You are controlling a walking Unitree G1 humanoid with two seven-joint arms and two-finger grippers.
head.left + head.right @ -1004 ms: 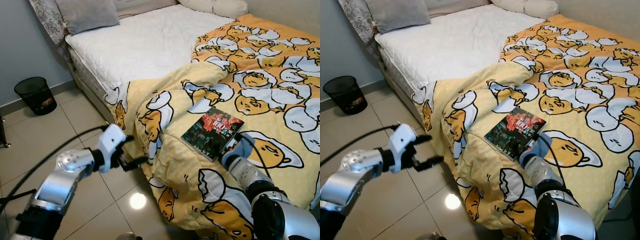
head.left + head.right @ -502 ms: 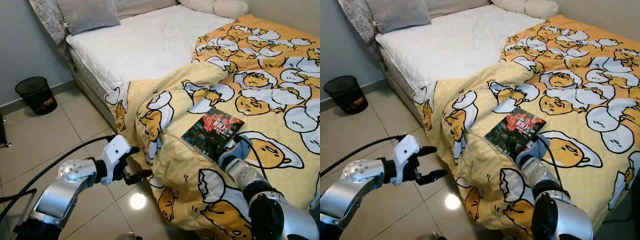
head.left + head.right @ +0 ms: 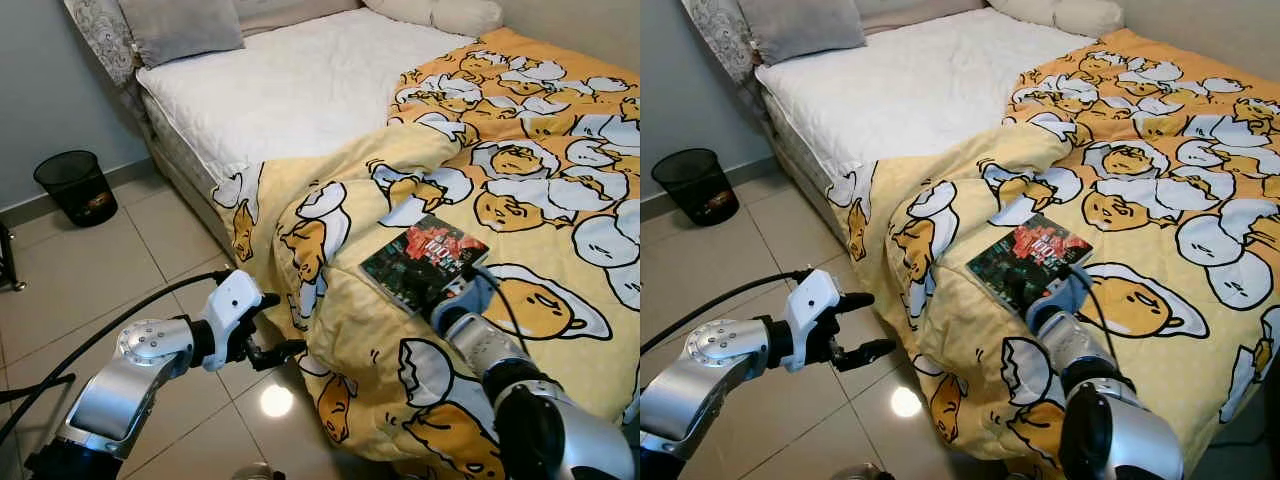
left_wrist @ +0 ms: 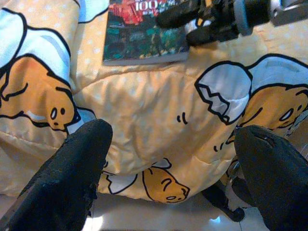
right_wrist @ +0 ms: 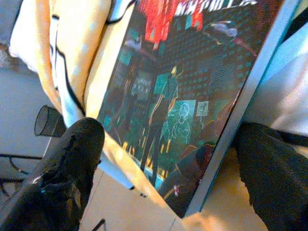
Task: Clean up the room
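Head views: dark illustrated paperback book (image 3: 424,262) lies on yellow egg-print duvet (image 3: 520,200) near its folded edge. Left gripper (image 3: 272,325), jaws apart, hangs over tiled floor (image 3: 90,290).

Right wrist view: right gripper (image 5: 168,159) spread, straddling the book's corner; book partly cropped.

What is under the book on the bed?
The book lies flat on the yellow duvet with cartoon egg prints. The right gripper is at its near edge, fingers open. What lies beneath the duvet there is covered, so I cannot tell.
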